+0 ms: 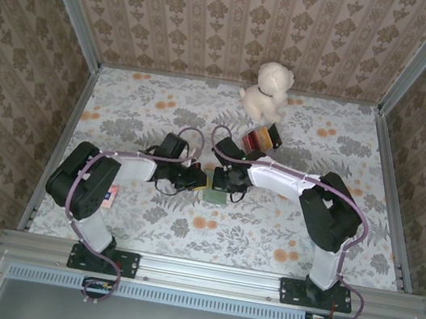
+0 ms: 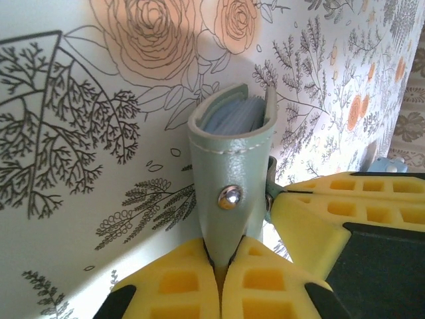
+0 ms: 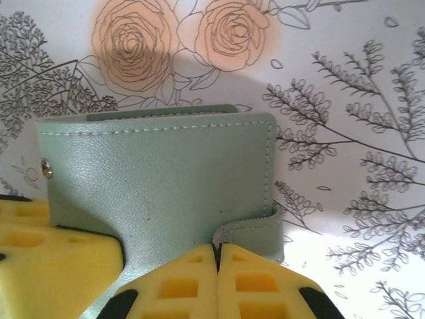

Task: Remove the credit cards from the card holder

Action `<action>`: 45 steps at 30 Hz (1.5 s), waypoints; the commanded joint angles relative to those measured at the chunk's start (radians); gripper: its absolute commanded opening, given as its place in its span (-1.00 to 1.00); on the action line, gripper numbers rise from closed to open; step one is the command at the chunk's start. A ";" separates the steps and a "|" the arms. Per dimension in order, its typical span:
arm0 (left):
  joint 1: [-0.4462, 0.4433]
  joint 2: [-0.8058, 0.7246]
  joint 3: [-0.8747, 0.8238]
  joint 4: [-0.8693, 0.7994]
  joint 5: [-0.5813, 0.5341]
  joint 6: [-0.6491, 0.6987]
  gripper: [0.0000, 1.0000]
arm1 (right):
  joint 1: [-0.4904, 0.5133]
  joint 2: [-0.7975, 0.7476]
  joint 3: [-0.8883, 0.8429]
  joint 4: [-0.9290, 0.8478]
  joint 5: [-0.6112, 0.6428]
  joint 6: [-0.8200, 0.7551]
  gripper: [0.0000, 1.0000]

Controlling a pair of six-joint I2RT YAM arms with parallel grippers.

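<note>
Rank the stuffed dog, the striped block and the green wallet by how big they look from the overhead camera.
1. stuffed dog, clearly the largest.
2. striped block.
3. green wallet, which is partly hidden. Only a small patch shows, so its place below the block is unsure.

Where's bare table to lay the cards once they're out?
The front centre strip of the table, nearer than the card holder, and the back left corner are bare. Crowded behind it: striped block, plush dog.

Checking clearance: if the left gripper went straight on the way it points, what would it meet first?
The card holder pinched in the left gripper; beyond it, probably the table, depth unclear.
</note>
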 commanded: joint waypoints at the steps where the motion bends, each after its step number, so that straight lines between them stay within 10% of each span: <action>1: 0.000 -0.044 -0.031 -0.033 -0.079 0.004 -1.00 | -0.020 -0.009 -0.027 -0.169 0.210 -0.007 -1.00; 13: -0.058 -0.085 -0.052 -0.018 -0.146 -0.036 -1.00 | -0.029 -0.114 -0.064 -0.194 0.330 -0.029 -1.00; 33: -0.097 -0.149 -0.089 0.010 -0.158 -0.065 -1.00 | -0.060 -0.312 -0.234 -0.020 0.183 -0.002 -1.00; 40: -0.100 -0.145 -0.065 0.037 -0.105 -0.045 -1.00 | -0.065 -0.378 -0.242 0.027 0.000 -0.121 0.01; 45: -0.100 -0.146 -0.063 0.037 -0.093 -0.044 -1.00 | -0.071 -0.333 -0.264 0.056 -0.071 -0.169 0.16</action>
